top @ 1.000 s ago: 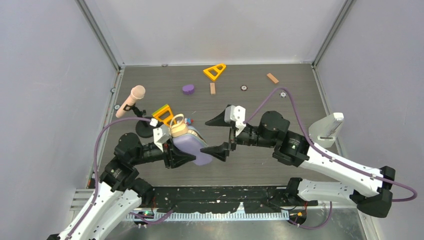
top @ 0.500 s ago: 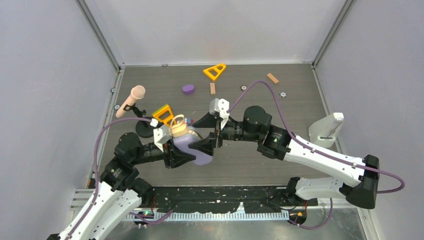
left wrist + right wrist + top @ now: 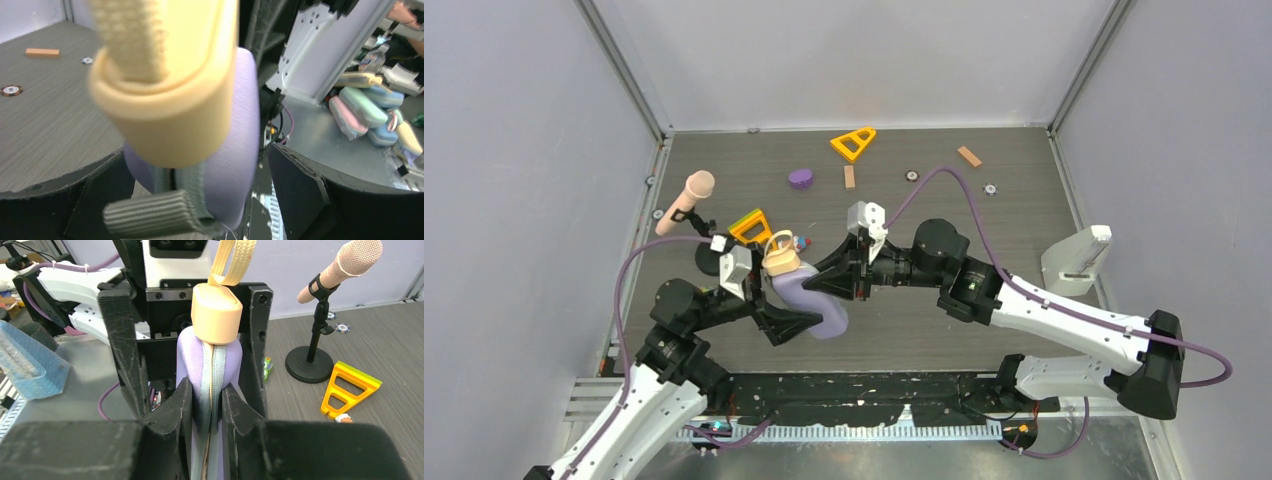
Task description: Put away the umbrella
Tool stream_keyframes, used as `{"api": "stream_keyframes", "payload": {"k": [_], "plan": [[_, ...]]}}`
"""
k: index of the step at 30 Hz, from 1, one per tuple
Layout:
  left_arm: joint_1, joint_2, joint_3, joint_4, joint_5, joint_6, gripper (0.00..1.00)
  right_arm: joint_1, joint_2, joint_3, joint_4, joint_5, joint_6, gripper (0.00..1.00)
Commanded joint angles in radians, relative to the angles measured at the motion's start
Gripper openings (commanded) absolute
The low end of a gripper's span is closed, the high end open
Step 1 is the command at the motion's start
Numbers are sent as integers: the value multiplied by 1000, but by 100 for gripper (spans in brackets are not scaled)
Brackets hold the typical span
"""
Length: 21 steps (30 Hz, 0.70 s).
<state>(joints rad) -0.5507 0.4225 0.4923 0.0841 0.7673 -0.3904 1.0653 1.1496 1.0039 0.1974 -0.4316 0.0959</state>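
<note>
- At the near left of the table (image 3: 944, 210), the left gripper (image 3: 190, 170) stands spread wide. Its jaws flank the lavender case (image 3: 826, 320) and appear clear of it. A second ago it was clamping that case.
- Just right of it, the right gripper (image 3: 207, 407), open a moment ago, now pinches the case along its zip (image 3: 207, 370).
- The umbrella (image 3: 782, 262) sits inside the case, held above the table. Only its tan handle (image 3: 216, 312) and wrist loop (image 3: 230, 262) poke out.
- This looks like a handover to the right arm, perhaps for zipping shut.
- The canopy is hidden, the left wrist view is blurred, and it is unclear how far the zip is closed.
- Farther left stands a microphone (image 3: 686, 203).
</note>
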Motion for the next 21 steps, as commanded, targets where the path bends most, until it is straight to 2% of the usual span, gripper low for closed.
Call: {"api": "stream_keyframes", "payload": {"k": [1, 7, 8, 10, 12, 14, 15, 16, 17, 19, 21], "plan": [[-3, 47, -53, 353, -46, -195, 100, 3, -58, -20, 273, -23, 67, 6], [-2, 120, -83, 528, -54, -284, 99, 11, -72, -43, 371, -41, 71, 6], [-3, 132, -81, 539, -43, -288, 95, 11, -74, -55, 395, -41, 71, 6], [-3, 152, -80, 553, -11, -287, 74, 12, -78, -72, 417, -37, 70, 6], [-4, 159, -86, 545, 12, -271, 44, 12, -81, -90, 411, -17, 59, 9], [-3, 153, -90, 519, 15, -235, 23, 12, -88, -107, 382, 10, 48, 23], [-3, 145, -90, 492, 16, -208, 16, 12, -102, -112, 368, 21, 47, 38], [-3, 137, -81, 454, 15, -172, 11, 12, -111, -120, 332, 51, 44, 47], [-3, 128, -67, 376, 14, -129, 9, 11, -133, -128, 288, 67, 37, 62], [-3, 103, -34, 241, 6, -29, 8, 9, -178, -132, 200, 139, 25, 80], [-4, 76, -5, 101, -25, 77, 7, -2, -218, -117, 94, 228, 19, 88]]}}
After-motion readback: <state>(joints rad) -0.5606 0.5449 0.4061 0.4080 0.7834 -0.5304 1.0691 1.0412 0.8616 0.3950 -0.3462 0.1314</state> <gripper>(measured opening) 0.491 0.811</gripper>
